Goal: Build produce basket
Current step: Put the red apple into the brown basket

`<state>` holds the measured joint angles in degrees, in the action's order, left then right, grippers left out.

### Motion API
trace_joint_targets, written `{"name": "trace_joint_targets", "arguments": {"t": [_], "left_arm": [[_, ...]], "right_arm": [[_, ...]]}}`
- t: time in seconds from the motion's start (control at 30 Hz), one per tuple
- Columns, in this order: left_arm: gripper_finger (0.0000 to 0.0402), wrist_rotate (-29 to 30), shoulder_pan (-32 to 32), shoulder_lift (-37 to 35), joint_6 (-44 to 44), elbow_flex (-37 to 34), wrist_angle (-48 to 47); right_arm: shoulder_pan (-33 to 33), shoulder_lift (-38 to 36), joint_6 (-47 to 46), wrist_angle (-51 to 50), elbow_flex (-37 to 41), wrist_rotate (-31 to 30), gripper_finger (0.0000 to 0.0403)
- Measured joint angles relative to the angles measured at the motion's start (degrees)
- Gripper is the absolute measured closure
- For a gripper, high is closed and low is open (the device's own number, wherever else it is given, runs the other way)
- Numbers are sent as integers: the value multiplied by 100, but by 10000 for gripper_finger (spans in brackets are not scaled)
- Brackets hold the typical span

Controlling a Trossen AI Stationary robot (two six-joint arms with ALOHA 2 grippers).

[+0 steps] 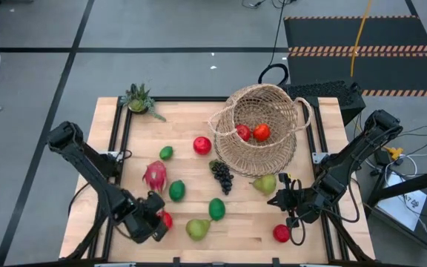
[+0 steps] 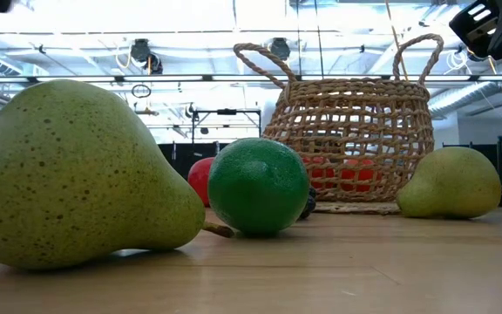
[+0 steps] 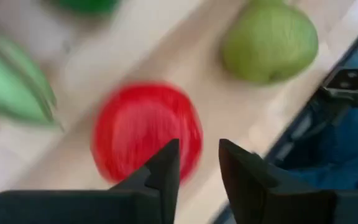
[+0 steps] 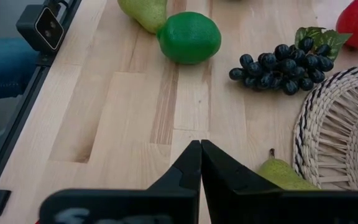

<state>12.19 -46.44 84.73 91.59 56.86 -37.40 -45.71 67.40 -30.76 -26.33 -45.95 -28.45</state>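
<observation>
I have the left gripper (image 1: 156,225) low at the near-left corner of the table (image 1: 302,230), its jaws standing only a narrow gap apart with nothing between them. From the left wrist view the red apple (image 3: 146,132) lies just ahead of the tips and off to one side of the gap, not in line with it, so I judge the jaws must open wider and shift across before they can close on it. It is round, so there is no long axis to line up with. In the high view that apple (image 1: 167,219) sits tight against the gripper, with a pear (image 1: 197,228) just beside it towards the table's middle. The left arm is plainly the nearer one for this piece. My right gripper (image 1: 288,200) waits on the near-right side, jaws pressed together and empty, with another pear (image 1: 265,183) and a red fruit (image 1: 281,233) near it. The basket (image 1: 262,130) stands at the far right of the table, well apart from the left gripper, a tan open weave already holding two red-orange pieces (image 1: 253,133). Limes (image 1: 216,208), grapes (image 1: 222,176) and a pink dragon fruit (image 1: 154,176) lie scattered between.
</observation>
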Motion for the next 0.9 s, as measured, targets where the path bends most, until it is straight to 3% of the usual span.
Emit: {"name": "trace_joint_targets", "arguments": {"t": [0.23,0.33,0.53,0.77,0.9], "left_arm": [[204,49,495,0,-1146,0,-18],[166,-200,586,-2,-1443,0,-120],[100,-692,587,-2,-1296,0,-852],[13,-735,589,-2,-1388,0,-482],[12,-724,609,100,-1440,0,-451]], "right_arm": [[-2,0,14,-2,-2,0,399],[0,0,18,-3,-2,0,399],[-1,0,44,-4,-2,0,399],[0,1,42,-3,-2,0,399],[-2,0,42,-2,-2,4,399]]}}
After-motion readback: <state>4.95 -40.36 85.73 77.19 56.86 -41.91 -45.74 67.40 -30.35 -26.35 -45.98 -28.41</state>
